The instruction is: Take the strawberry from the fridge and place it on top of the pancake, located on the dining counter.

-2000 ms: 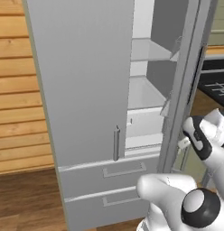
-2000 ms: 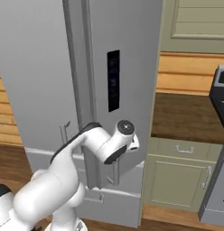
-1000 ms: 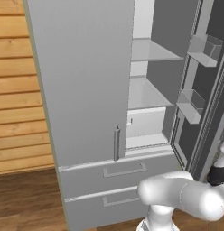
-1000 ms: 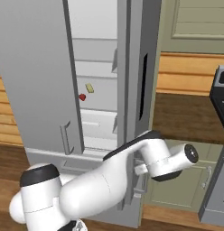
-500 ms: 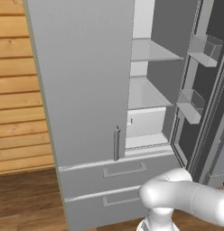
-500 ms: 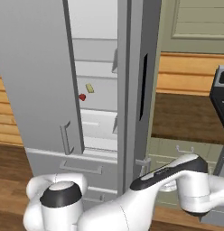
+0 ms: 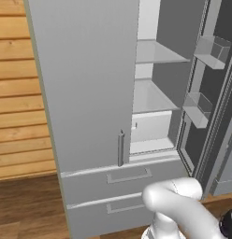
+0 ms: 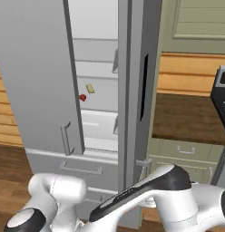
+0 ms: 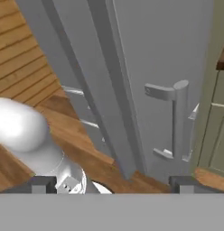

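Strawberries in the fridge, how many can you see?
1. The strawberry sits on a middle shelf of the fridge, beside a pale yellow bar. The closed left door could hide more.

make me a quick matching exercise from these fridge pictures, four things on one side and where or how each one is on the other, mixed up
Things:
1. strawberry
2. pale yellow bar
3. right fridge door
4. left fridge door

Place or state:
a. swung open, its edge toward the right base camera
b. closed
c. red, on a fridge shelf, lower and to the left of the other item as the right base view shows it
d. on the same shelf, up and to the right of the red item

Pairs: 1-c, 2-d, 3-a, 4-b
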Robot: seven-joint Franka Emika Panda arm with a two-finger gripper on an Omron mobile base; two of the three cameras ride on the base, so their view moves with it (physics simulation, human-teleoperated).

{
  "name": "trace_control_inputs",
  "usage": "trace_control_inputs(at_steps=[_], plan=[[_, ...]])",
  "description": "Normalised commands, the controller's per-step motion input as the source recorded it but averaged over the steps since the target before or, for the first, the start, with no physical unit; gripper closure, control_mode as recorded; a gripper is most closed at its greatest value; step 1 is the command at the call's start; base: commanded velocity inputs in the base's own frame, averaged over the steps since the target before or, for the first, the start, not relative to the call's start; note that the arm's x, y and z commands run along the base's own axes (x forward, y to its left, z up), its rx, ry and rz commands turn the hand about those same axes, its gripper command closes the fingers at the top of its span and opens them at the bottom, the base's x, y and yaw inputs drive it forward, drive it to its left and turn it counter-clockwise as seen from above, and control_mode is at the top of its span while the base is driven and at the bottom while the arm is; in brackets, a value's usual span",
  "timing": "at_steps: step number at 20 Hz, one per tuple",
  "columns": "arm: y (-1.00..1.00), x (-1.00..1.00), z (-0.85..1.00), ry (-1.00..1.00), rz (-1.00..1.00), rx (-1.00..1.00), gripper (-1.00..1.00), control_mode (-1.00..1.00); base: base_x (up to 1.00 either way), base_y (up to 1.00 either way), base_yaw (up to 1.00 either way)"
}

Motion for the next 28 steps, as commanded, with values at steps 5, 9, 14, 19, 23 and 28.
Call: trace_control_inputs(at_steps=[5,9,14,19,23,28], plan=[[0.87,-0.53,0.79,0.18,-0.21,-0.35,-1.00,-1.00,0.00,0.00,0.00],[0.94,-0.38,0.70,0.21,-0.21,-0.38,-1.00,-1.00,0.00,0.00,0.00],[0.95,0.00,0.62,0.21,-0.21,-0.52,-1.00,-1.00,0.00,0.00,0.00],[0.62,0.12,0.70,0.32,-0.28,-0.52,-1.00,-1.00,0.00,0.00,0.00],[0.50,0.33,0.73,0.28,-0.21,-0.58,-1.00,-1.00,0.00,0.00,0.00],[0.05,0.67,0.60,0.21,-0.14,-0.56,-1.00,-1.00,0.00,0.00,0.00]])
